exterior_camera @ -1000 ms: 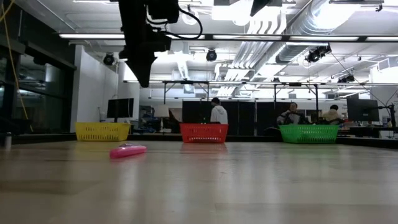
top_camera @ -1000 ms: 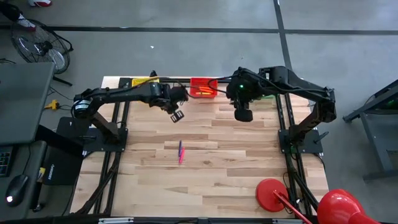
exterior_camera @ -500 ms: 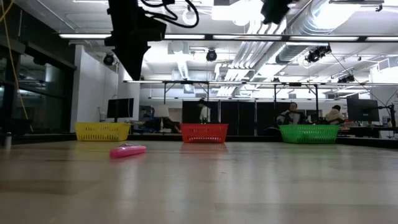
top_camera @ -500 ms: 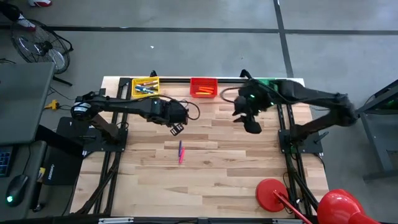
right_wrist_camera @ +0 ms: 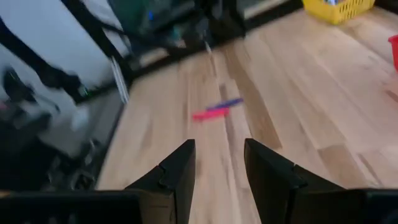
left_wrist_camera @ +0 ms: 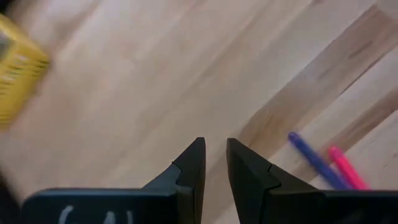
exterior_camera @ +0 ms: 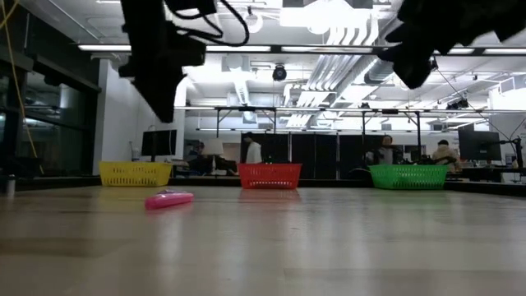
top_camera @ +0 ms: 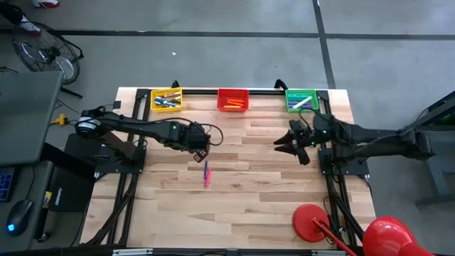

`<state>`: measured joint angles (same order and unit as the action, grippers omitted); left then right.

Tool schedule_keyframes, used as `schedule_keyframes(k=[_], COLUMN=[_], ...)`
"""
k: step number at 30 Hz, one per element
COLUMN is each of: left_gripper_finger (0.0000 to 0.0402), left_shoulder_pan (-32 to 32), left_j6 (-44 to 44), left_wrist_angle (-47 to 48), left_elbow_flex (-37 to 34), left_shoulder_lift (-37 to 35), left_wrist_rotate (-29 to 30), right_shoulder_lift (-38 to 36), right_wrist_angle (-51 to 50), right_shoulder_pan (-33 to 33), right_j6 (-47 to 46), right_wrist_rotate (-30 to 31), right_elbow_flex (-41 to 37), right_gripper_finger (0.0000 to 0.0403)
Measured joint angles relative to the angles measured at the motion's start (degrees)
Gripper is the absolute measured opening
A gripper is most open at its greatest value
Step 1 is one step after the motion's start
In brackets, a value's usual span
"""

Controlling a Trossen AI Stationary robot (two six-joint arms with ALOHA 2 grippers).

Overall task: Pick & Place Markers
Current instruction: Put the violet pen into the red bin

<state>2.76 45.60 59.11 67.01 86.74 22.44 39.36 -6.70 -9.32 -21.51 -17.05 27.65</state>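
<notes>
A purple marker and a pink marker lie side by side, flat on the wooden table near its middle; both also show in the left wrist view. My left gripper hangs just above and a little far of the purple marker, pointing steeply down, its fingers narrowly open with nothing between them. My right gripper hovers over the table's right part, pointing almost level toward the left edge, open and empty. More markers lie in the baskets at the far edge.
Three mesh baskets stand along the far edge: yellow, red and green. A red round stand sits at the near right corner. Bare wood lies around the two markers. People show in the room beyond.
My left gripper has come away from the baskets toward the near edge and sunk toward the two markers, rolling a little. My right gripper has dropped from high over the far edge and tipped from pointing down to nearly level, drawing toward the right edge. The markers have not moved.
</notes>
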Motion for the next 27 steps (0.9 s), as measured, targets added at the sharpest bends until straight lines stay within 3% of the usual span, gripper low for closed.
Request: schedule_keyframes(k=[7,13,21,27], left_gripper_finger=[0.0062,0.0062,0.0062,0.0062], left_shoulder_pan=[1.91,5.08,5.62,5.53], left_j6=[3.71,5.98,8.73,8.77], left_wrist_angle=[-8.79,-10.24,-10.04,-10.38], left_elbow_flex=[-7.09,-7.22,-7.13,-7.13], left_shoulder_lift=[-4.01,-4.28,-4.2,-4.2], left_wrist_rotate=[-4.23,-2.1,-0.96,-1.11], right_shoulder_lift=[-12.26,-22.04,-28.48,-28.17], right_wrist_angle=[16.31,16.25,19.01,19.29], right_shoulder_pan=[0.04,-0.02,0.0,0.11], right_j6=[-7.17,-7.83,-9.37,-8.5], right_wrist_rotate=[4.4,7.28,8.43,9.28], right_elbow_flex=[-13.74,-17.53,-23.35,-23.92], right_gripper_finger=[0.0126,0.0126,0.0126,0.0126])
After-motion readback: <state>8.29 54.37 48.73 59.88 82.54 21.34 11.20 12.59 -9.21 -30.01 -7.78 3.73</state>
